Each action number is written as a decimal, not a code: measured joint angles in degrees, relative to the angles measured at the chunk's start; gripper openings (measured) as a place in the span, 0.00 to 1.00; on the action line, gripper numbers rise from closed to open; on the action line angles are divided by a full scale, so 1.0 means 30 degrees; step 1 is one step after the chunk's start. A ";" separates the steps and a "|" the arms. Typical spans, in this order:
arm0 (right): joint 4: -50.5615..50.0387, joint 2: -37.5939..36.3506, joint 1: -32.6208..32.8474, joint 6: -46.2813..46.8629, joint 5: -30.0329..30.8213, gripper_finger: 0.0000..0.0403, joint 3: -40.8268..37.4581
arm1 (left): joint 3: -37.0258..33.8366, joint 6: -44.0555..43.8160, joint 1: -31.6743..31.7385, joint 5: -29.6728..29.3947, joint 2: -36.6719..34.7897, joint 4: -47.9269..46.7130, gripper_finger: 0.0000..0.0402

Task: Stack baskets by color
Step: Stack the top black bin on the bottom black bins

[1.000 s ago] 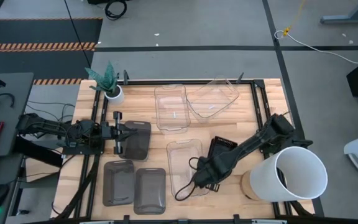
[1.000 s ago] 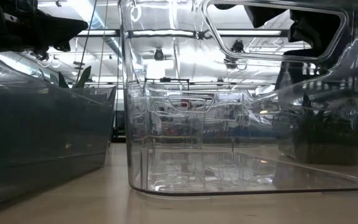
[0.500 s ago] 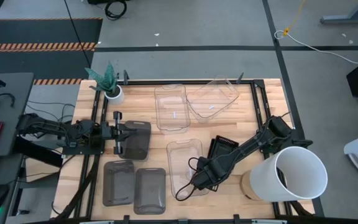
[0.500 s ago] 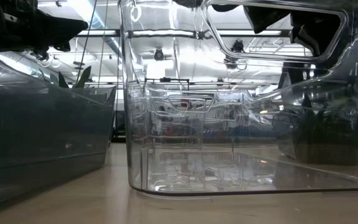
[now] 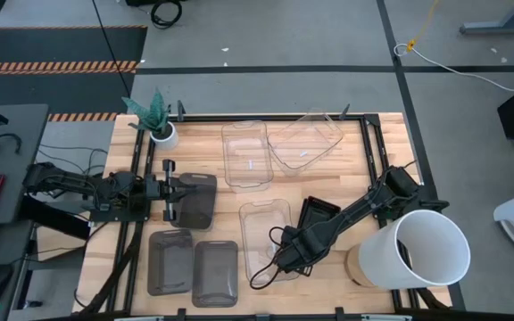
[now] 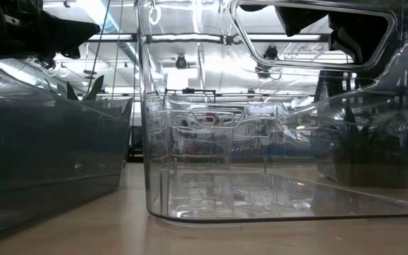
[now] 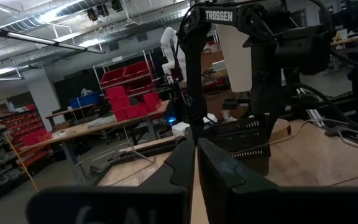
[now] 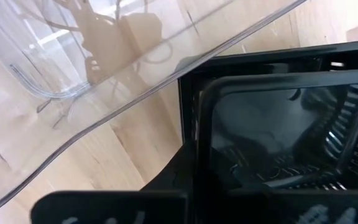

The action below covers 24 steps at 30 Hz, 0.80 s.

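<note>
My right gripper (image 5: pixel 294 251) points down at the table's near middle, shut on a black perforated basket (image 5: pixel 319 214) that lies beside a clear basket (image 5: pixel 264 236). Two more clear baskets (image 5: pixel 244 153) (image 5: pixel 306 141) sit at the far middle, the right one turned askew. One smoky grey basket (image 5: pixel 199 203) lies at the left. Above it my left gripper (image 5: pixel 188 189) is shut and level; whether it touches the basket I cannot tell. Two more grey baskets (image 5: pixel 169 261) (image 5: pixel 215 272) rest side by side near the front edge. My right gripper holds the black basket by an upright wall (image 8: pixel 190 118) below a rim corner, which runs between the two fingers. It comes from above, pointing down. The dark fingers blend with the dark plastic at the contact. Whether the basket's bottom rests on the table I cannot tell.
A big white bucket (image 5: pixel 422 250) stands upright at the near right, close to my right arm. A small white pot with a green plant (image 5: pixel 161 134) stands at the far left. Black frame rails (image 5: pixel 377 152) edge the wooden table.
The black basket in my right gripper has tipped. Its ribbed side wall faced up a second ago, and now its smooth open inside shows from above. My right gripper has hardly shifted.
</note>
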 joint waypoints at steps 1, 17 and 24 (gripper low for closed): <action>-0.0021 0.0000 0.0000 -0.0024 0.0000 0.04 0.0000 | -0.0007 0.0000 0.0000 0.0000 0.0007 0.0006 0.06; -0.0417 0.0000 0.0013 -0.0985 0.0476 0.15 -0.0006 | -0.0002 -0.0002 0.0000 0.0002 -0.0001 -0.0001 0.08; -0.0481 0.0000 0.0191 -0.0988 0.0527 0.15 -0.0007 | -0.0003 -0.0003 0.0000 0.0004 0.0000 -0.0001 0.07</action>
